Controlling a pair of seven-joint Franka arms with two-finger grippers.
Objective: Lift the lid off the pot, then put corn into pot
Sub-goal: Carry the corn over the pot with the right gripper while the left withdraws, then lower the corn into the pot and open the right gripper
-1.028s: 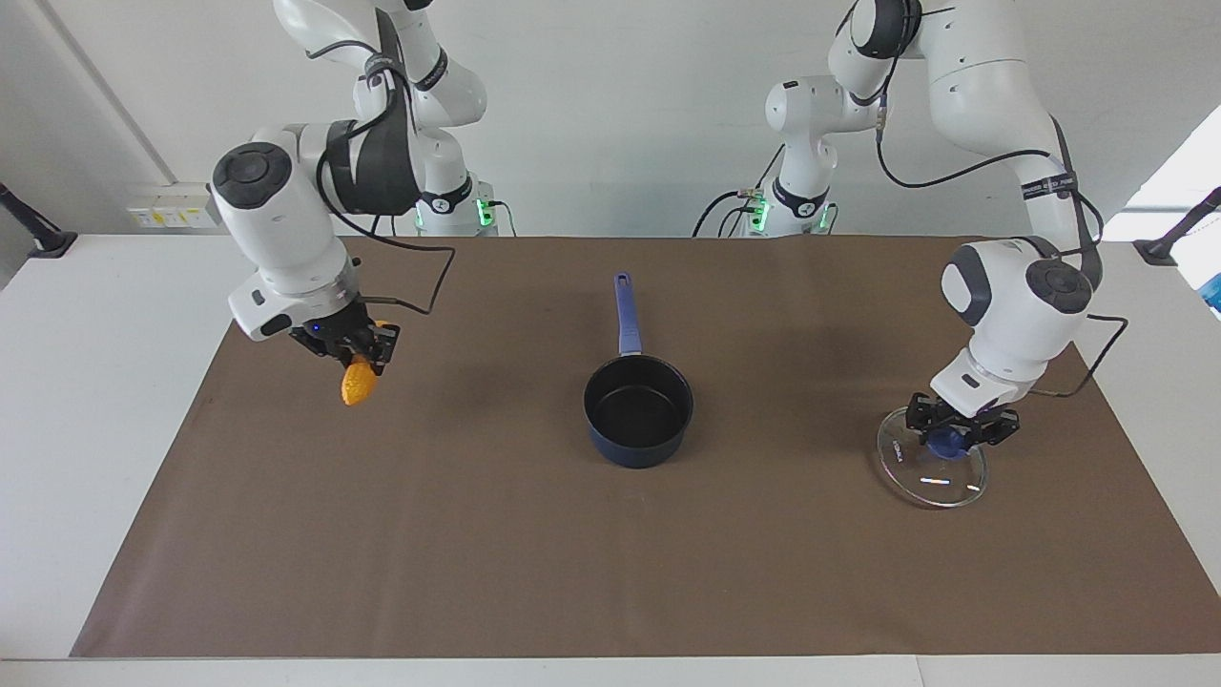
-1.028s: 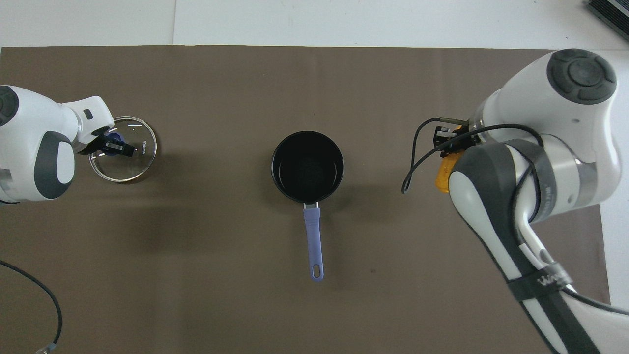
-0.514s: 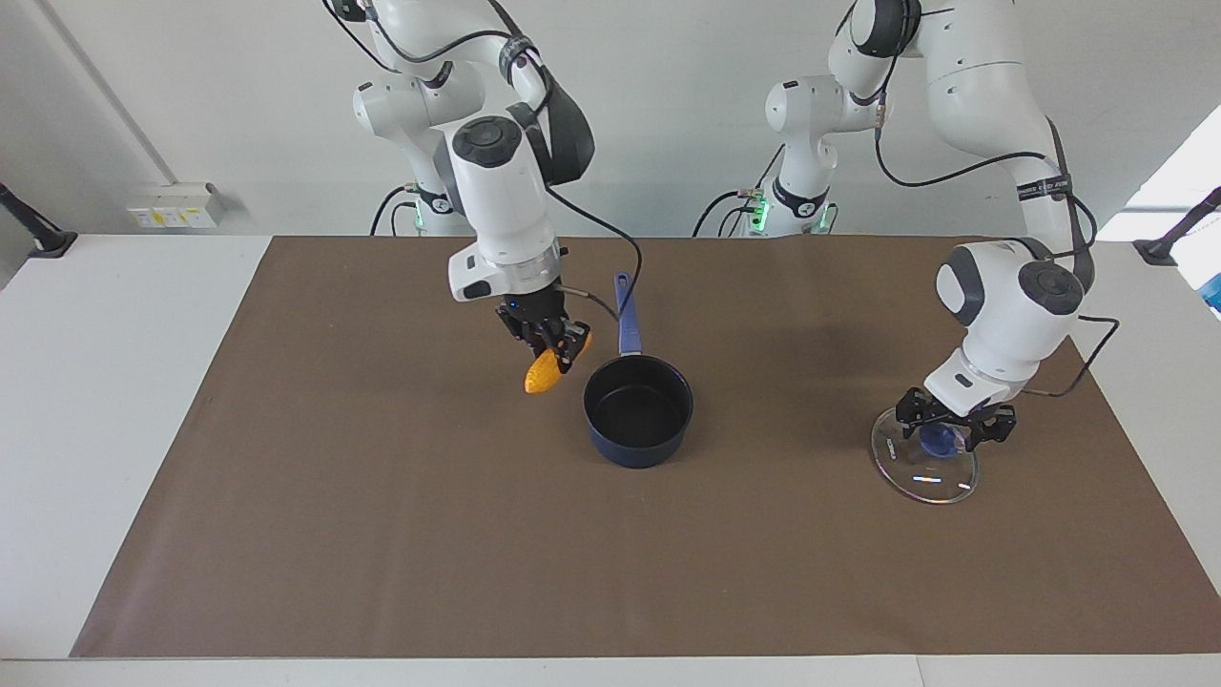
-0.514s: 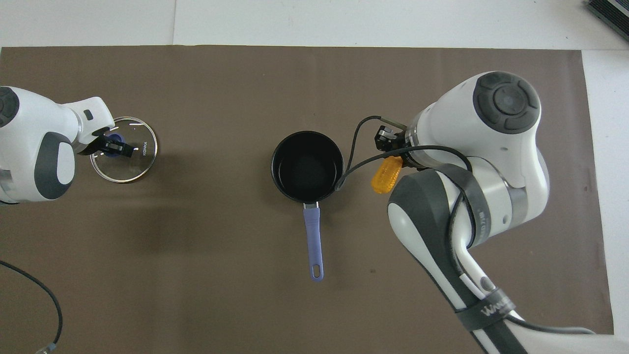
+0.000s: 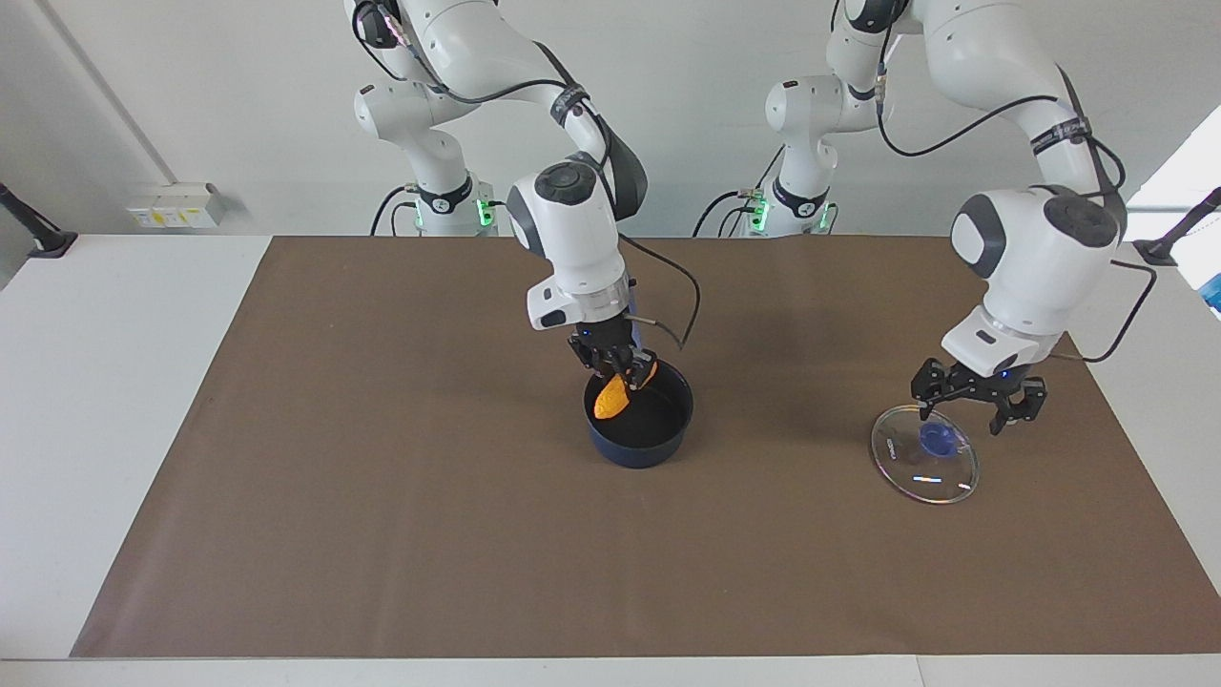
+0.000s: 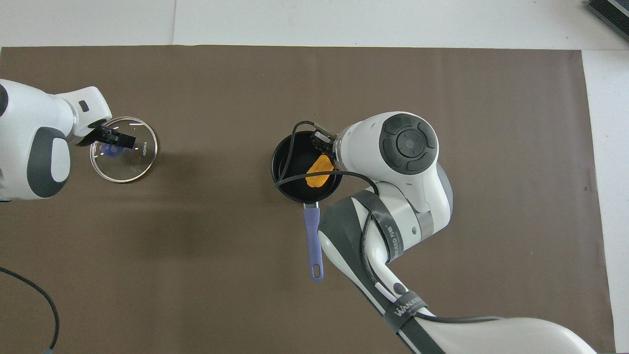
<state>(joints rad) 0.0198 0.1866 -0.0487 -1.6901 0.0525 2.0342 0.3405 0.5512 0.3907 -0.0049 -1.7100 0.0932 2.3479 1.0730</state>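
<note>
Currently, right tool [image 5: 621, 367]: gripping the corn [image 5: 609, 399], hanging directly over the pot [image 5: 638, 440], long axis tilting down into it.
Left tool [image 5: 977, 397]: hovering open over the lid [image 5: 924, 458], lying on the table [image 5: 382, 534].

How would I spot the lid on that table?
Start at the brown mat and go to the left arm's end. Below the open left gripper lies the lid, a flat clear glass disc with a blue knob, unlike the dark pot.
</note>
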